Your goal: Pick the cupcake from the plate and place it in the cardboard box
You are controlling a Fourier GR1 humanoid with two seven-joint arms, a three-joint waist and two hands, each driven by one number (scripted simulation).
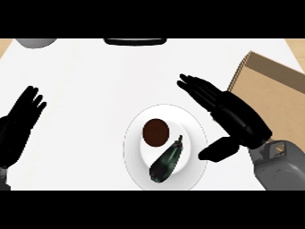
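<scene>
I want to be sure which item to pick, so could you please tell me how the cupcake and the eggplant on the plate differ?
The cupcake is round and brown; the eggplant is long and dark with a greenish sheen. The cupcake sits toward the upper middle of the plate; the eggplant lies slanted across its lower part. Both rest on the same white plate, close together.

eggplant [167,160] lying on plate | grey bowl [37,42] far-left edge | black object [135,41] far edge
</scene>
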